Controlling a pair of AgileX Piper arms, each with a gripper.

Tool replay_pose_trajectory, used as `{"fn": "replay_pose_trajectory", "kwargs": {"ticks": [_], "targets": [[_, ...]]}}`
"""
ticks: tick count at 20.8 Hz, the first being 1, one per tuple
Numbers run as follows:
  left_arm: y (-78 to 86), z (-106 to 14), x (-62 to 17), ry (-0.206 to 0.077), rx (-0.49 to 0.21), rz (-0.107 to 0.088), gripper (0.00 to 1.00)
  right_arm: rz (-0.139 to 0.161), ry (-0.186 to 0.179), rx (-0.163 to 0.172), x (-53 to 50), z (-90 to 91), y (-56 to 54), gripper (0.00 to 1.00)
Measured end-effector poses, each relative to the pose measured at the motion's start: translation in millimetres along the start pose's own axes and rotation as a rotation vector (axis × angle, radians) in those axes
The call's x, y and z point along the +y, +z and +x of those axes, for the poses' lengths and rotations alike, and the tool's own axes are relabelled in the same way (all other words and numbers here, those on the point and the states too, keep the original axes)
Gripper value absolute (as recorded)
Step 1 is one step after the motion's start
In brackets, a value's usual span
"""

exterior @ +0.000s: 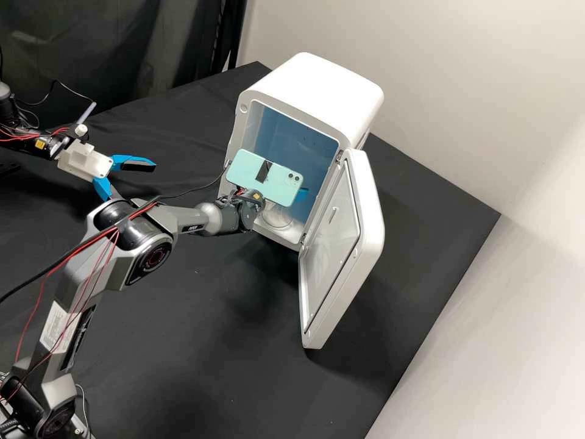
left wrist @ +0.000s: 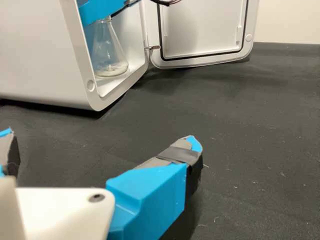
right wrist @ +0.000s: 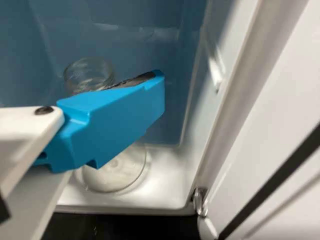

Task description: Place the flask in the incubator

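— What do we have on the black bench [exterior: 213, 317]?

— A white incubator [exterior: 317, 91] near a pale wall. Its door [exterior: 341, 244] stands wide open and the blue lining shows. Our right gripper [right wrist: 120, 95] is inside the chamber, with a mint-green smartphone [exterior: 265, 177] sitting over its wrist.

— And the conical flask [left wrist: 107, 52]?

— It is clear glass, upright on the chamber floor. Its neck is just beside the right gripper and its base sits below it.

— Are we gripping it?

— We cannot tell. The views leave it unclear whether that gripper is closed on the neck or clear of it.

— The left gripper [exterior: 133, 181]?

— It hangs above the bench, well apart from the incubator, with its blue fingers spread wide and empty. The conical flask lies ahead of it, just past the incubator's rim. The door stands farther off, beyond the chamber.
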Motion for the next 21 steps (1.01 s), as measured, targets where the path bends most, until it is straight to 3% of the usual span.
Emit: {"fn": "replay_pose_trajectory", "kwargs": {"ticks": [2,6,7,15,18,21], "targets": [[0.0,0.0,0.0,0.0,0.0,0.0,1.0,0.026,-0.003,0.017,-4.1,-11.3,0.0,1.0],[0.2,0.0,0.0,0.0,-0.001,0.0,1.0,0.162,0.038,0.032,-7.8,-37.1,0.5,1.0],[0.5,0.1,-0.1,0.0,-0.002,0.001,1.0,0.176,0.048,0.034,-8.3,-42.9,1.5,1.0],[2.6,0.0,-0.8,-0.004,-0.012,0.003,1.0,0.2,0.152,0.043,-19.5,-89.4,10.1,1.0],[3.6,0.1,-1.0,-0.005,-0.017,0.004,1.0,0.19,0.204,0.049,-25.3,-107.0,12.6,1.0],[6.4,0.5,-1.5,-0.008,-0.03,0.008,1.0,0.161,0.248,0.058,-36.2,-125.3,16.2,1.0]]}}
